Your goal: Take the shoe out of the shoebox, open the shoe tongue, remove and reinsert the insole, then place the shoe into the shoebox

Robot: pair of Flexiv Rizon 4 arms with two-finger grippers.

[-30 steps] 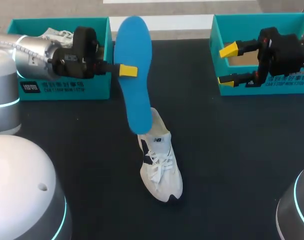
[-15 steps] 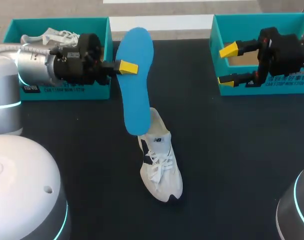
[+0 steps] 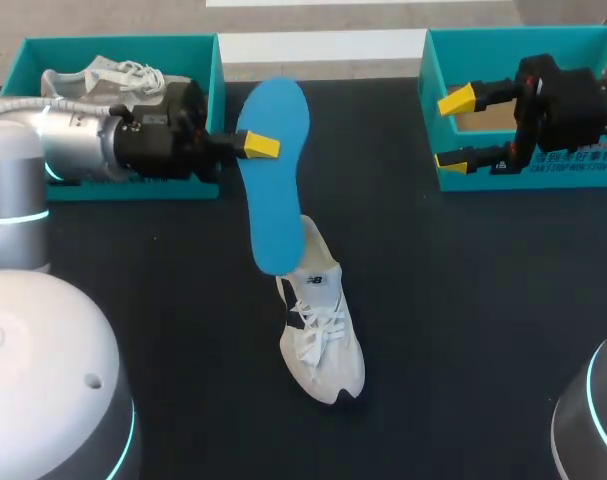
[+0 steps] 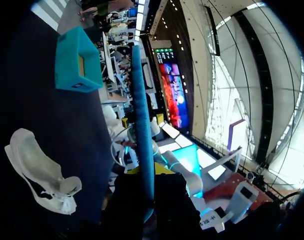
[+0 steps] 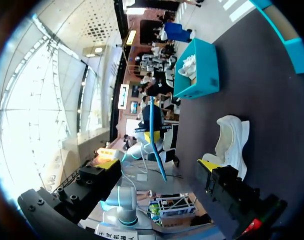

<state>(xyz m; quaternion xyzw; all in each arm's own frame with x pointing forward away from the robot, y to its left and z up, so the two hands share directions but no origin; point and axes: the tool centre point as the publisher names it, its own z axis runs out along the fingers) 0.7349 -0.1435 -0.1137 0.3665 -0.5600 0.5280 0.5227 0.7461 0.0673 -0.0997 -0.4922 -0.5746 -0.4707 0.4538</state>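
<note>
- The insole [image 3: 276, 170] hides the left gripper's [image 3: 252, 146] far finger; only one yellow tip shows.
- Below that gripper, the insole's lower end covers part of the shoe's [image 3: 321, 335] heel.
- Behind the gripper's wrist, a second shoe [image 3: 101, 76] is partly hidden.

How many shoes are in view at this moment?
2. One white lace-up sneaker stands on the black table near the held blue foam insole; a second white sneaker lies in the left teal shoebox. The right hand partly hides the right teal shoebox.
</note>
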